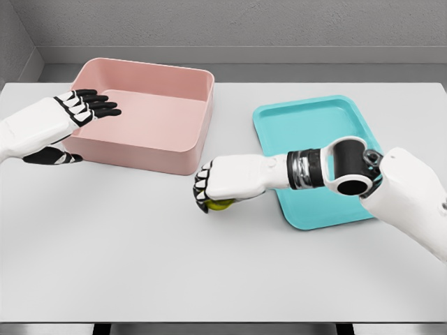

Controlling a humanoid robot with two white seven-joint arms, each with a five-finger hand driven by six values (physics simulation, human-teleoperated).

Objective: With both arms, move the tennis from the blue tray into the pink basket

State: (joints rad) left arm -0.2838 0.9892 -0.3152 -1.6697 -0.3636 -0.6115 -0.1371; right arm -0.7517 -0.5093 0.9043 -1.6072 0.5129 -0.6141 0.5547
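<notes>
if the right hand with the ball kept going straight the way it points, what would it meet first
The right hand, shut on the tennis ball, points left. Bare table lies ahead; it would likely pass just in front of the pink basket, though depth is unclear.

bare table (140,244) between right hand (225,183) and pink basket (150,118), basket's near wall in the way, left hand (66,115) seemingly over its left rim

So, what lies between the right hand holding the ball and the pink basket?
In the head view, only a short bare strip of table separates the right hand, closed on the tennis ball, from the pink basket.
</notes>
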